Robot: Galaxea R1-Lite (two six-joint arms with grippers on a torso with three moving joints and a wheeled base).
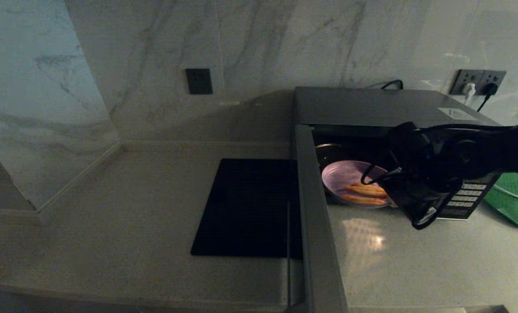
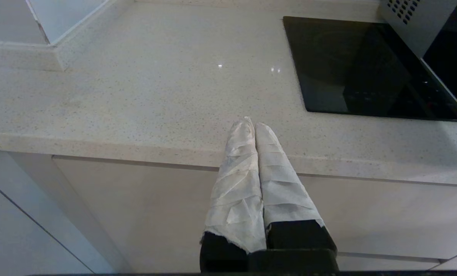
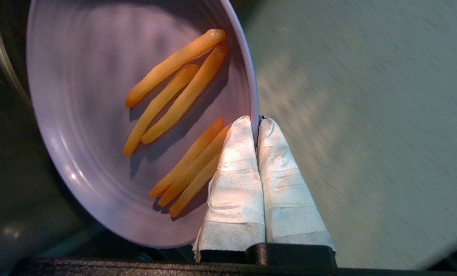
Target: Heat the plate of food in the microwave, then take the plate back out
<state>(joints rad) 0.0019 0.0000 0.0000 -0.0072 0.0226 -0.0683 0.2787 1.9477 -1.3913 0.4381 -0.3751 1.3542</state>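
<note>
A: Plate of food (image 3: 98, 96) sits at the open microwave (image 1: 372, 108) mouth, right gripper (image 3: 257, 122) pinched tight on its rim.

B: Left gripper (image 2: 254, 126)? Closed, empty, parked by the table (image 2: 136, 84) edge.

Right arm (image 1: 480, 152): black housings, rounded joints, looped black cable at the wrist, possibly a small white mark low down. Both grippers, left gripper (image 2: 254, 126) and right gripper (image 3: 257, 122): black bases, fingers wrapped in creased white tape.
</note>
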